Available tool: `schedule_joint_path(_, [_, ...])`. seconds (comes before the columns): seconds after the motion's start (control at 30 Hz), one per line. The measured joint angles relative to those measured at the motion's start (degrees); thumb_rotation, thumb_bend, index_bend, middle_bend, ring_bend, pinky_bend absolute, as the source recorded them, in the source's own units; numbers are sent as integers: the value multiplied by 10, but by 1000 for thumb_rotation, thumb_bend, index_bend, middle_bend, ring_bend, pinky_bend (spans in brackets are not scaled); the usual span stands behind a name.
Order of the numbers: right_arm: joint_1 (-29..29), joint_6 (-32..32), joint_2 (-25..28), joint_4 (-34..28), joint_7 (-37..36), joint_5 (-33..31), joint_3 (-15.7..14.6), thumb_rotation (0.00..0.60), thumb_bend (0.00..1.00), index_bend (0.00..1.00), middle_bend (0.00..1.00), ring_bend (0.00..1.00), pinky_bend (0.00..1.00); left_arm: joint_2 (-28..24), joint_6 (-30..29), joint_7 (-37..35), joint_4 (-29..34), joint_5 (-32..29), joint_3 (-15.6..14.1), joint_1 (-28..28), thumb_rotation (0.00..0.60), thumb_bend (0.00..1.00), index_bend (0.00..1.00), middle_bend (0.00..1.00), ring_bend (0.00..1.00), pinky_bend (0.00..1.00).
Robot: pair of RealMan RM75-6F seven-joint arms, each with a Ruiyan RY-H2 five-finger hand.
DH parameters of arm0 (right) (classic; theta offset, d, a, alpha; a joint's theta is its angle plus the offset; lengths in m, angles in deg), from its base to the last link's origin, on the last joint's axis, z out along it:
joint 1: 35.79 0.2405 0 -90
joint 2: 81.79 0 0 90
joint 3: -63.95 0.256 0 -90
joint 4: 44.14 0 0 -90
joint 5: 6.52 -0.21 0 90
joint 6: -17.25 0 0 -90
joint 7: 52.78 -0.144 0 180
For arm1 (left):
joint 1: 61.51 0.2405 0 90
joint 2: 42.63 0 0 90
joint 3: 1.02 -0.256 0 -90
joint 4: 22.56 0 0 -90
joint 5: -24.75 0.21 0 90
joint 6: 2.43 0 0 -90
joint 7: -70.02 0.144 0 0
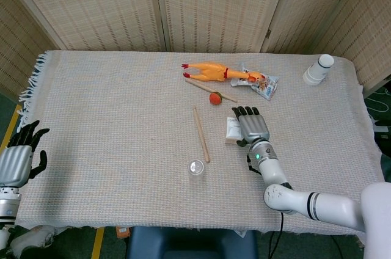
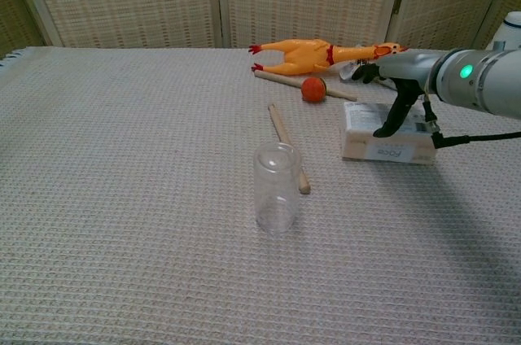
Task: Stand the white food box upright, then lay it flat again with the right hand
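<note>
The white food box (image 1: pixel 230 129) lies flat on the woven cloth, right of centre. In the chest view the box (image 2: pixel 381 148) shows its printed front side. My right hand (image 1: pixel 252 126) lies over its top, fingers stretched past the far edge. From the chest view, the right hand (image 2: pixel 399 85) has its thumb (image 2: pixel 389 121) coming down onto the box's top near the front edge. No closed grip shows. My left hand (image 1: pixel 17 160) hovers off the table's near left corner, holding nothing, and the chest view does not show it.
A clear glass (image 2: pixel 276 186) stands left of the box, beside a wooden stick (image 2: pixel 286 143). Behind the box are an orange ball (image 2: pixel 313 89), a second stick, a rubber chicken (image 2: pixel 313 54) and a snack packet (image 1: pixel 264 85). White stacked cups (image 1: pixel 319 69) stand far right.
</note>
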Motion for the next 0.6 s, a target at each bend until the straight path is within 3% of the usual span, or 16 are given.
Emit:
schedule_joint_path(0.27, [8, -34, -16, 38, -23, -11, -7, 600, 195, 96, 53, 16, 0, 3, 2, 1, -4, 2, -1, -1, 600, 627, 189, 0, 0, 137])
schedule_joint_path(0.5, [11, -29, -29, 53, -40, 1, -10, 600, 195, 346, 310, 119, 0, 2, 2, -1, -5, 0, 0, -1, 600, 627, 189, 0, 0, 137])
schedule_joint_path(0.6, [10, -18, -32, 55, -45, 13, -13, 600, 195, 395, 367, 158, 0, 2, 2, 0, -5, 2, -1, -1, 600, 627, 189, 0, 0, 137])
